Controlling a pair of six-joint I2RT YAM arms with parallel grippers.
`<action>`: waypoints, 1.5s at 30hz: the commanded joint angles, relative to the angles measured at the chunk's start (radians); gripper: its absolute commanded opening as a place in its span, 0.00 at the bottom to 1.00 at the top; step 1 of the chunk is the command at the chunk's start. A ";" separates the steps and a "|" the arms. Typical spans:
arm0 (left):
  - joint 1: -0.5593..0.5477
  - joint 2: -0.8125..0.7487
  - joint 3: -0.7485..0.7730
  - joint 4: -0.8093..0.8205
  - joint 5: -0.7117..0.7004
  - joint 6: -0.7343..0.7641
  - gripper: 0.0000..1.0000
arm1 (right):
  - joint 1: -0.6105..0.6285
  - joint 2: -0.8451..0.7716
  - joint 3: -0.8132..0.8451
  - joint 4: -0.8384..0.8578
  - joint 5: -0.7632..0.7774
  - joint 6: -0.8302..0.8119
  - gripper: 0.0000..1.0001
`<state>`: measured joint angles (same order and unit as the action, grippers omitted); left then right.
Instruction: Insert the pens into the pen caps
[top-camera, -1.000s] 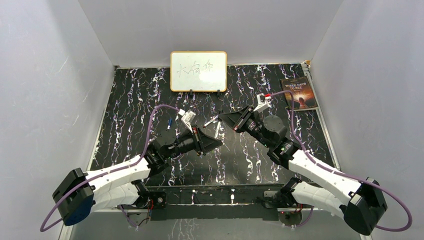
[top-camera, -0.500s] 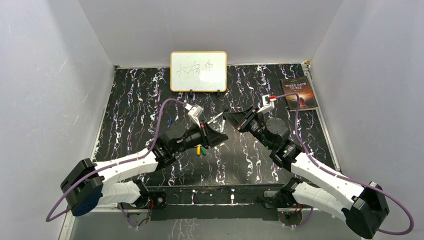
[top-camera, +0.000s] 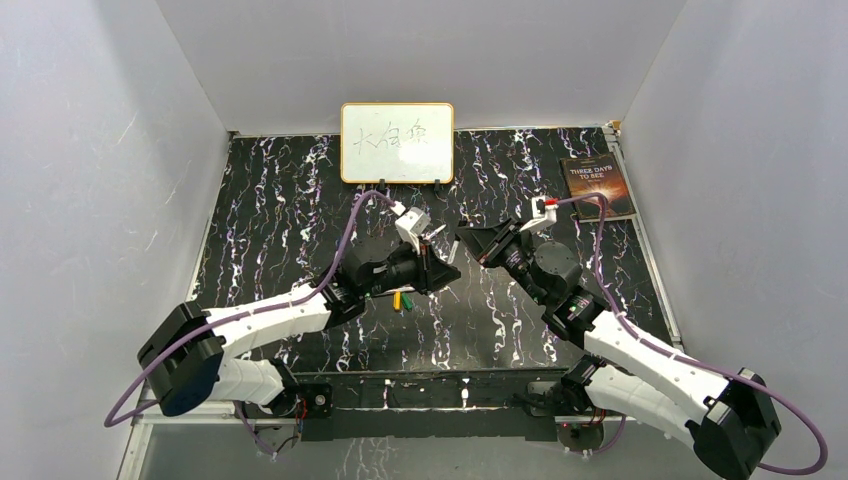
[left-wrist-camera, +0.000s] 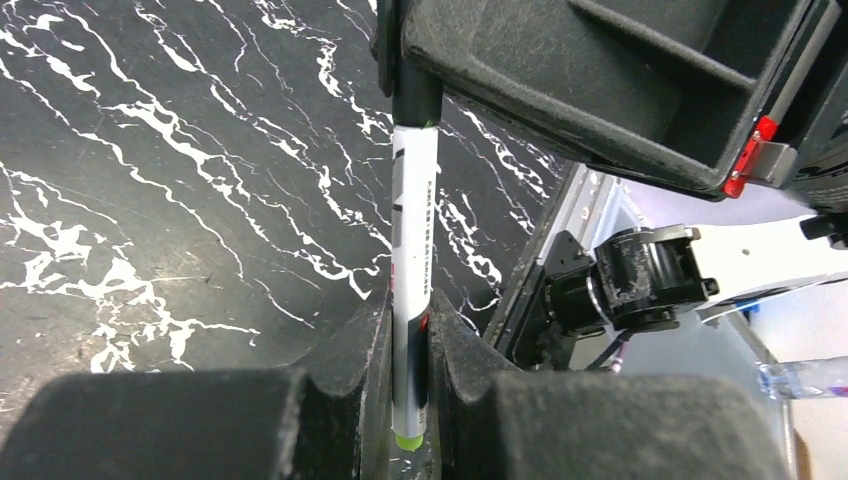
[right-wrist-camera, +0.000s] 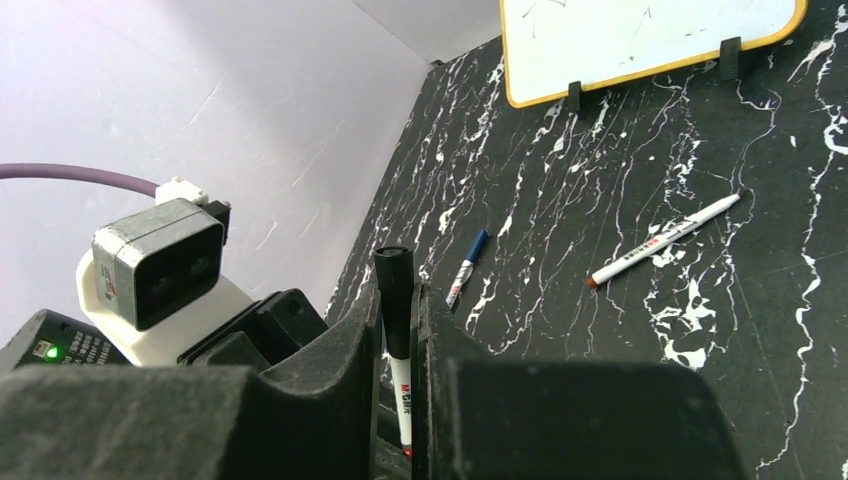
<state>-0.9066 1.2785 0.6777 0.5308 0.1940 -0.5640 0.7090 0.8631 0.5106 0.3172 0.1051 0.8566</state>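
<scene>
My left gripper (left-wrist-camera: 410, 310) is shut on a whitish pen (left-wrist-camera: 413, 230) with a green butt end. The pen's far end sits inside a black pen cap (left-wrist-camera: 416, 95). My right gripper (right-wrist-camera: 397, 300) is shut on that black cap (right-wrist-camera: 394, 285), and the pen's white body (right-wrist-camera: 402, 400) runs down between its fingers. In the top view the two grippers meet nose to nose above the table's middle, left gripper (top-camera: 440, 264) and right gripper (top-camera: 468, 242). A green cap (top-camera: 406, 300) and a yellow cap (top-camera: 396, 299) lie on the table just below the left gripper.
A blue-capped pen (right-wrist-camera: 467, 268) and an uncapped pen with a reddish tip (right-wrist-camera: 665, 240) lie on the black marbled table (top-camera: 260, 210). A whiteboard (top-camera: 397, 142) stands at the back, and a book (top-camera: 597, 186) lies at the back right.
The left arm has moved a little right and forward with its pen, and the right gripper has edged right too. The green and yellow caps are uncovered.
</scene>
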 joint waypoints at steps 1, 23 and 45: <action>0.061 -0.011 0.140 0.147 -0.170 0.106 0.00 | 0.070 -0.020 -0.037 -0.123 -0.316 0.001 0.00; 0.104 0.047 0.343 0.109 -0.152 0.214 0.00 | 0.145 -0.042 -0.139 -0.189 -0.370 0.001 0.00; 0.181 0.042 0.413 0.103 -0.099 0.231 0.00 | 0.263 -0.032 -0.233 -0.161 -0.259 0.034 0.00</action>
<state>-0.7177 1.3407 1.1145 0.5869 0.0917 -0.3435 0.9668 0.8730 0.2302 0.1547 -0.1452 0.8963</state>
